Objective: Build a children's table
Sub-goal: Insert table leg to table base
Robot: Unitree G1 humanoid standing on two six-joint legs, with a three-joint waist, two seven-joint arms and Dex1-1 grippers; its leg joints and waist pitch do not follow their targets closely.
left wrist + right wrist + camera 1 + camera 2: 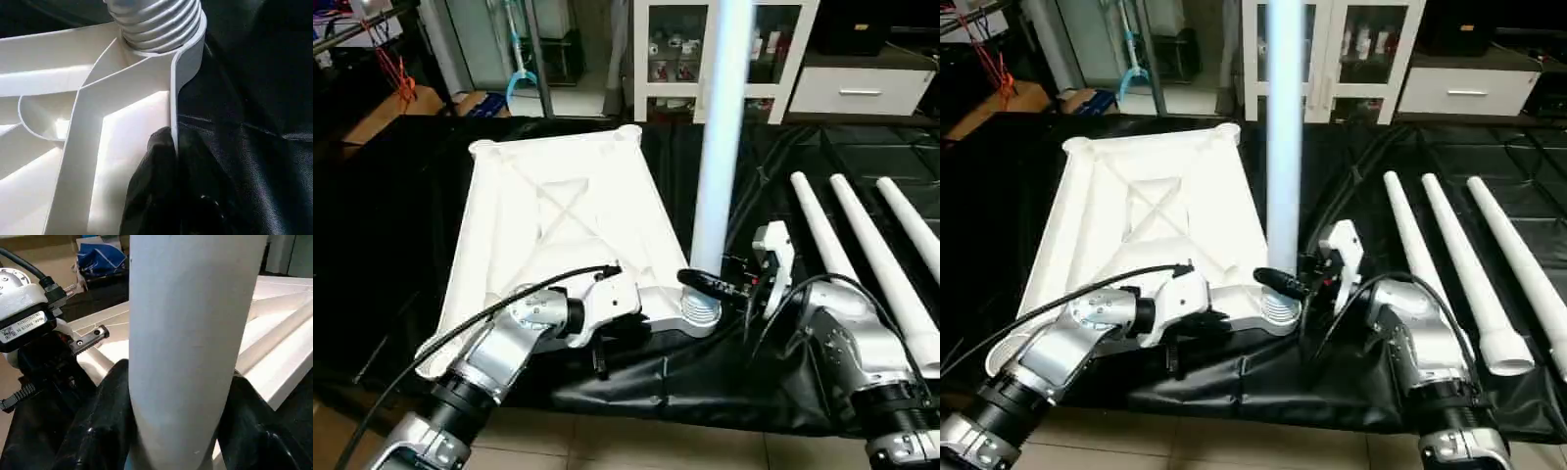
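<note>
The black cloth covered the whole work surface, and on it the white plastic tabletop lay upside down, its ribbed underside up and a round socket at each corner. It looked light but stiff, a bit slick, and I'd judge its raised edge rim the best place to hold it steady.

One tapered leg stood upright in the near corner socket on the robot's right, its threaded foot part-way into the collar. It seemed a hollow tube, light and rigid, smooth enough to slip in a loose grip; low down near the thread looked the sensible place to grip for turning. Three spare legs lay side by side on the cloth to the right, well apart from the tabletop.

The left gripper was pinched closed on the tabletop's near rim just beside that socket, one black finger inside the wall, the other outside.

The right gripper stood about half open, its two fingers clasping the upright leg just above the thread.
</note>
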